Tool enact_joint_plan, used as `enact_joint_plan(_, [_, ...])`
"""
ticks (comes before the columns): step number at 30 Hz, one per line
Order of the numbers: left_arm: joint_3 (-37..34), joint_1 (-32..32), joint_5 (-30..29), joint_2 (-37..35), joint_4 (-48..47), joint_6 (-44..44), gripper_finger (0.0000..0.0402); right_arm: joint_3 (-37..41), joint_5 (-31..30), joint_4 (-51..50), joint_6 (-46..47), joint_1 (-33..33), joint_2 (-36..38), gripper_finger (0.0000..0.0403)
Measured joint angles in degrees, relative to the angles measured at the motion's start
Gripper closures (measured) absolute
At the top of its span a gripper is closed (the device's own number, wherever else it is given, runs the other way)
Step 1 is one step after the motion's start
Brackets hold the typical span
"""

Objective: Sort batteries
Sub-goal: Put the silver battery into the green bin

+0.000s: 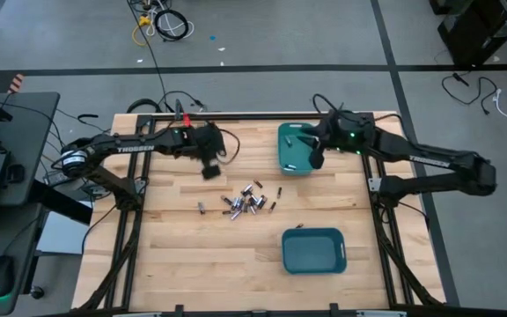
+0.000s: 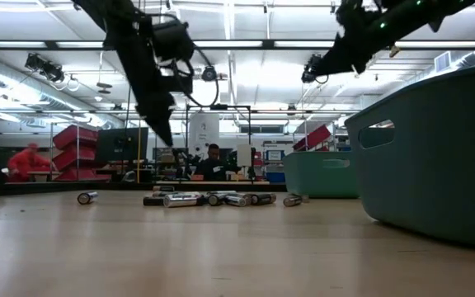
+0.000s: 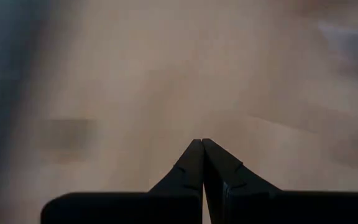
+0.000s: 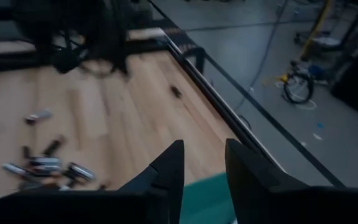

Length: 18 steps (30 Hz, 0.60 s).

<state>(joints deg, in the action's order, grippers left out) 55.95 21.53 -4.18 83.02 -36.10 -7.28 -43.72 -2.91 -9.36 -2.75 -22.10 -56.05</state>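
Observation:
Several small batteries (image 1: 245,202), silvery and dark, lie loose in a cluster on the middle of the wooden table; they also show in the low view (image 2: 204,199) and the right wrist view (image 4: 48,165). My left gripper (image 1: 209,169) hangs above the table just far-left of the cluster, pointing steeply down, its fingers (image 3: 202,144) shut with nothing between them. My right gripper (image 1: 317,158) is raised over the far teal bin (image 1: 293,150) and is open (image 4: 204,149), nothing between its fingers. Batteries lie inside the bin.
A second teal bin (image 1: 313,250) stands near the table's front right and fills the right of the low view (image 2: 435,157). A few stray batteries (image 1: 201,209) lie apart from the cluster. Bare wood surrounds the cluster. A person sits in the room beyond the table (image 2: 213,161).

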Motion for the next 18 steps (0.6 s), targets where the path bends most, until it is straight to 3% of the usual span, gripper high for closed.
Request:
enact_joint_plan(2, [-0.5, -0.5, 11.8, 0.0, -2.9, -0.1, 0.04, 0.0, 0.0, -0.9, 0.2, 1.5, 1.0, 0.0302])
enact_joint_plan(3, [-0.8, -1.3, 14.4, 0.0, -4.1, 0.0, 0.04, 0.0, 0.0, -1.2, 0.2, 2.1, 1.2, 0.0302])
enact_joint_plan(10, [-1.1, -9.3, 9.0, 0.0, -20.1, 9.5, 0.0401, 0.0, -0.4, -1.5, 1.1, 4.5, 0.3, 0.0303])
enact_joint_plan(18, [-1.1, -16.9, 7.8, 0.0, -23.4, 26.0, 0.0399, 0.0, -0.5, -1.5, 1.7, 4.5, -1.6, 0.0304])
